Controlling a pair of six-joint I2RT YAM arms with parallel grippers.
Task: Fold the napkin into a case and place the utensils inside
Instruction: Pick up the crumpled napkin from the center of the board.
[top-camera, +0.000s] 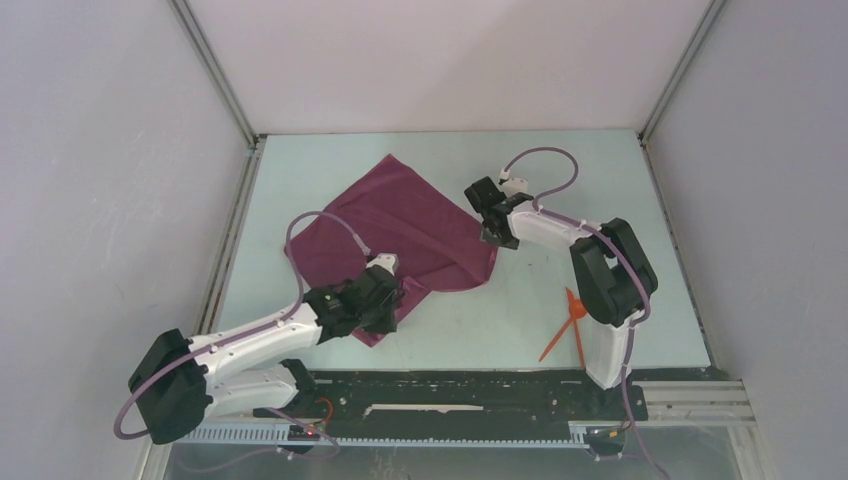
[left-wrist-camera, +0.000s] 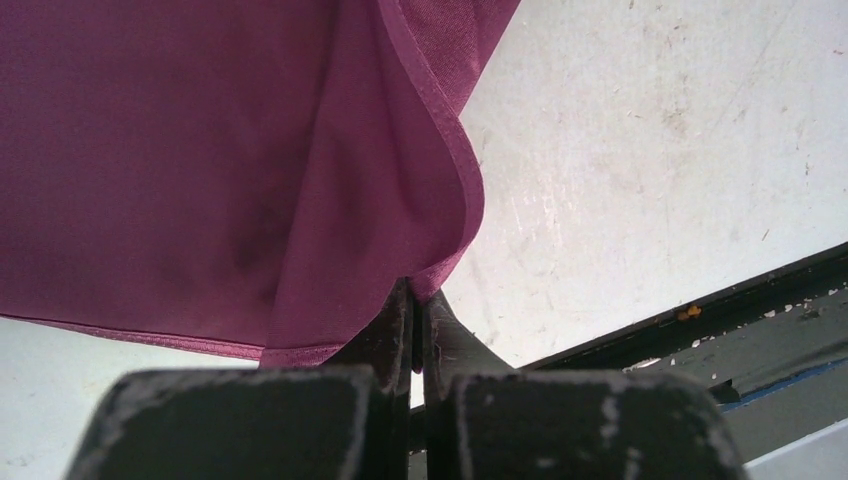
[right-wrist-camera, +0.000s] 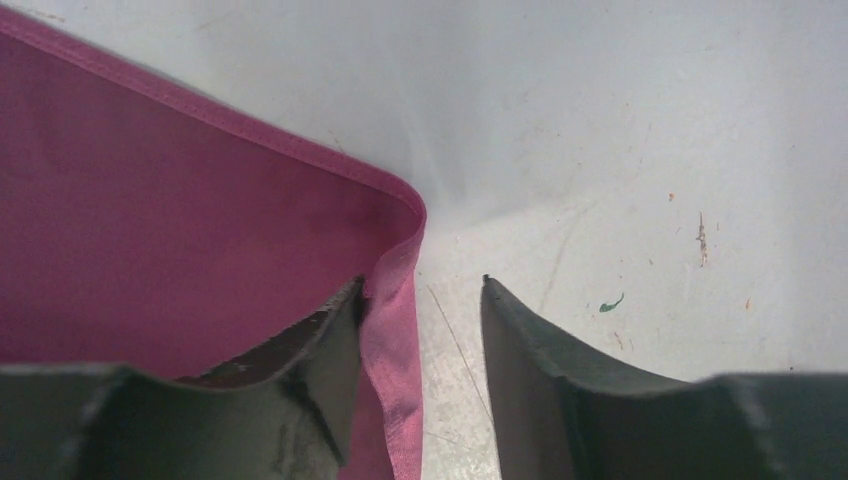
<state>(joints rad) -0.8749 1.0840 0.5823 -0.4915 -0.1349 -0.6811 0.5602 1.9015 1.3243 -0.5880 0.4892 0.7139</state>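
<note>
Purple napkin (top-camera: 400, 225) lies rumpled on the surface (top-camera: 600, 190). The left gripper (left-wrist-camera: 415, 300) pinches its near corner tight, likely for folding. The right gripper (right-wrist-camera: 420, 290) straddles its right hem, jaws apart, unclamped.

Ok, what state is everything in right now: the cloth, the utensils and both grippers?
napkin: on the table, loosely folded over, folding unfinished
utensils: lying on bare table, apart from the napkin
left gripper: jaws shut on a napkin corner
right gripper: jaws open, napkin edge between them, not pinched
</note>
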